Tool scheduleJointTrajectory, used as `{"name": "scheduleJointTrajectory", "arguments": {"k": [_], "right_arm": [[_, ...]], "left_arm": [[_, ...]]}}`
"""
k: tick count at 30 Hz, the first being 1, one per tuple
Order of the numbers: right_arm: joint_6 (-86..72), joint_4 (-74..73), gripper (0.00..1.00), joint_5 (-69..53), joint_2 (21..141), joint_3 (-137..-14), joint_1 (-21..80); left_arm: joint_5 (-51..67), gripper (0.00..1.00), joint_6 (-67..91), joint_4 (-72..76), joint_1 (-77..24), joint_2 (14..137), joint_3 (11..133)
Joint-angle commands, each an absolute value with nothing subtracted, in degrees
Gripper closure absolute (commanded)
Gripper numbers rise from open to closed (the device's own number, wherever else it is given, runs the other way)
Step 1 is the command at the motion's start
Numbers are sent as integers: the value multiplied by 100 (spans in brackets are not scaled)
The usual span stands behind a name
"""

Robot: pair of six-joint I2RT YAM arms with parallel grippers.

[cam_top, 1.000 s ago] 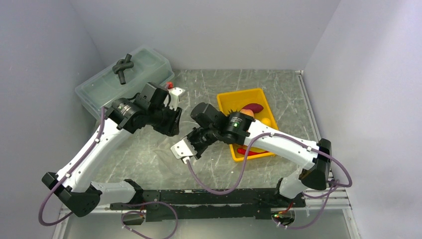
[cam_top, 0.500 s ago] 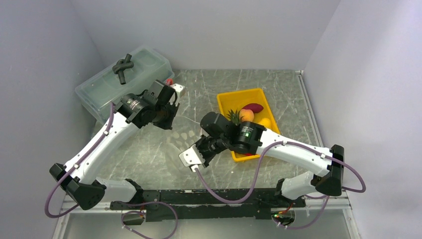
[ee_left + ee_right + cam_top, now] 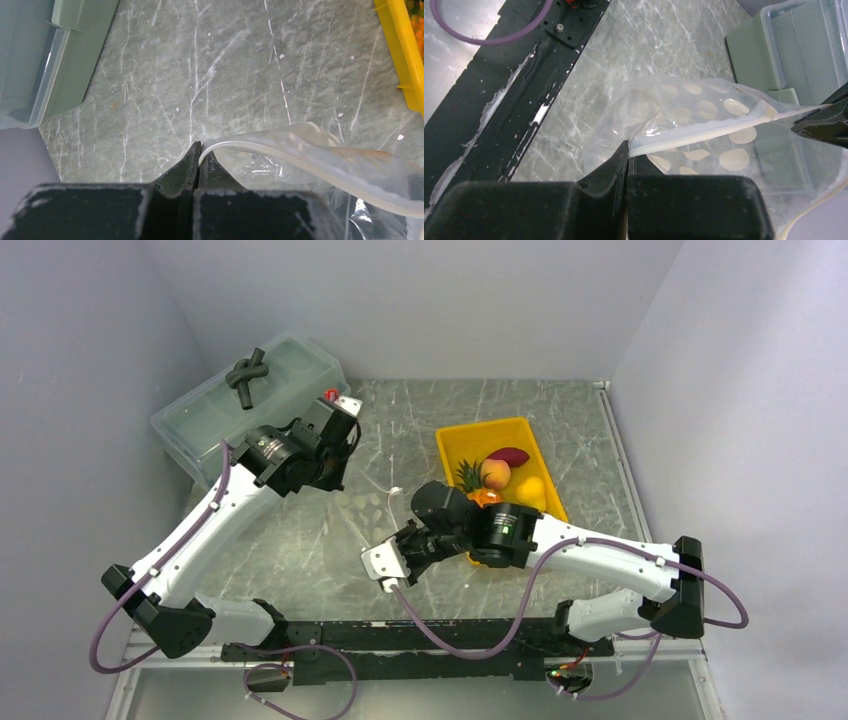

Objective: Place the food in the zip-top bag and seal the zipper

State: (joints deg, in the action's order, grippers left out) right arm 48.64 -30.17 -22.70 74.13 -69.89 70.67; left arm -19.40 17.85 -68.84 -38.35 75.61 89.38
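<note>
The zip-top bag (image 3: 368, 506), clear with white dots, hangs stretched between my two grippers over the table. My left gripper (image 3: 201, 149) is shut on one end of the whitish zipper (image 3: 280, 149). My right gripper (image 3: 628, 148) is shut on the other end of the zipper (image 3: 704, 132), with the dotted bag (image 3: 684, 112) spreading beyond it. From above, the left gripper (image 3: 340, 476) is at the bag's far-left end and the right gripper (image 3: 408, 533) at its near-right end. The food lies in the yellow tray (image 3: 455, 437): pineapple (image 3: 478, 490), peach (image 3: 495, 473), yellow fruit (image 3: 532, 490), purple piece (image 3: 507, 456).
A large translucent lidded box (image 3: 215, 410) stands at the back left with a dark fitting (image 3: 246, 372) on its lid, close behind the left gripper. The tray sits just right of the right wrist. The black base rail (image 3: 420, 635) runs along the near edge. Walls enclose three sides.
The left gripper has shut on the bag's zipper end and drawn back toward the box. The right arm has pulled toward the near edge, so the bag is stretched between them.
</note>
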Motion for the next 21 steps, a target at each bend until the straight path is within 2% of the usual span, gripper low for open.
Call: {"name": "scheduleJointTrajectory", "arguments": {"k": [1,4,8,13,21], "right_arm": [[4151,-2981,100,-2720,7269,-6704,7355],[3867,-2701,98,-2366,7411,-6723,7356],[3623,-2482,80,-1742,7475,-6853,7356],[3565,-1773,65,-972,7132,-6594,7314],[3398,-1345,55,-45,6864,-6703,7224]], "left_arm": [[-3000,100,1696,-6489,-3711,7371,9184],[-2809,100,1642,-6356,-3716,7319,9116],[-2830,100,1616,-6390,-3713,7317,9070],[-2896,100,1592,-6272,-3715,7209,8815],[-3203,100,1551,-6069,-3714,7086,8528]]}}
